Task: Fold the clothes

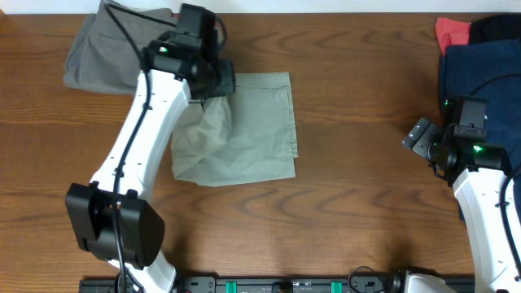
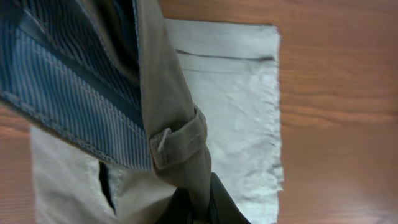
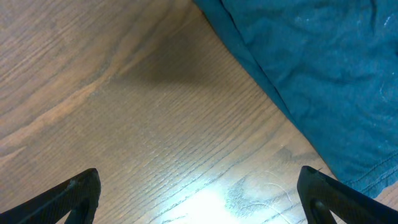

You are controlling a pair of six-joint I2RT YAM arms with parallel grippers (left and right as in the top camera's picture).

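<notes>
Shorts (image 1: 256, 130) mid-table, already folded roughly in half, their waistband (image 2: 180, 134) pinched and lifted by the closed left gripper (image 1: 216, 80) for what appears a further fold not yet laid; right gripper (image 3: 199, 196), jaws wide and empty, hovers beside the navy garment (image 3: 323, 68).

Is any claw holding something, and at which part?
The left claw is shut on the khaki shorts, at the waistband beside a belt loop. The right claw is open and holds nothing.

Pale khaki-green shorts (image 1: 252, 130), partly folded on table, waistband (image 2: 180, 137) corner lifted
</notes>
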